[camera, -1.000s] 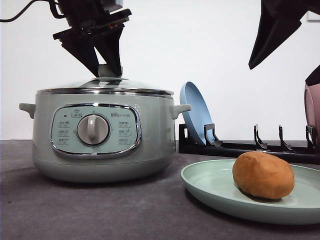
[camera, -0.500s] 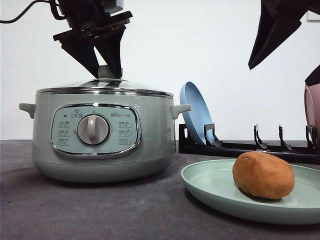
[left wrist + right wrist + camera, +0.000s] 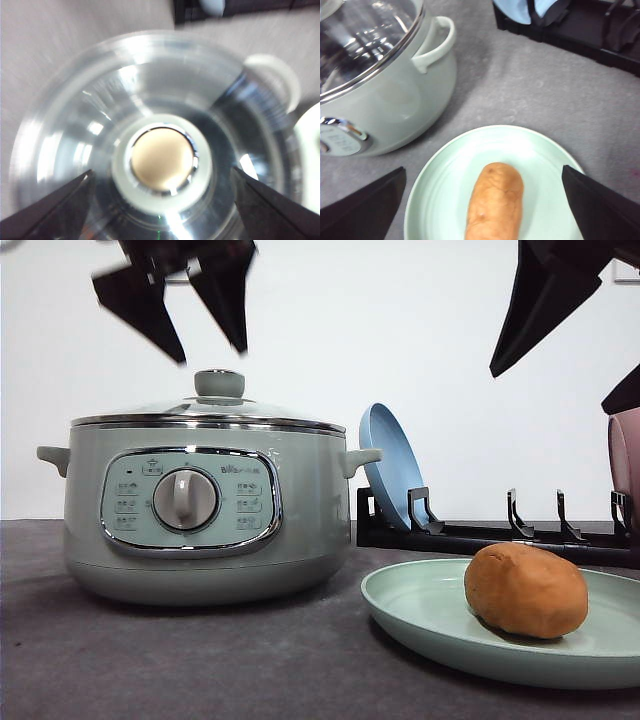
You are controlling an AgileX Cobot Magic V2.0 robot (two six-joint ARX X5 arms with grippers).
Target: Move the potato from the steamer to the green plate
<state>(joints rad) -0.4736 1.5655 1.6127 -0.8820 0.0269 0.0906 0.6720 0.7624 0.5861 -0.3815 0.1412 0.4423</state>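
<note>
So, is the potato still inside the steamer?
No, the potato lies on the green plate, beside the lidded steamer.

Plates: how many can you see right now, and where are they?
3. The green plate lies flat on the table with the potato on it. The blue plate stands in the rack. A pink plate sits at the right edge, mostly cropped; more may be hidden.

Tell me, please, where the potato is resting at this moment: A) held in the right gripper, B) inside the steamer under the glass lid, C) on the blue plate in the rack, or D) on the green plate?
D: the potato lies on the green plate, in front of the rack and to the right of the steamer, whose lid is on.
</note>
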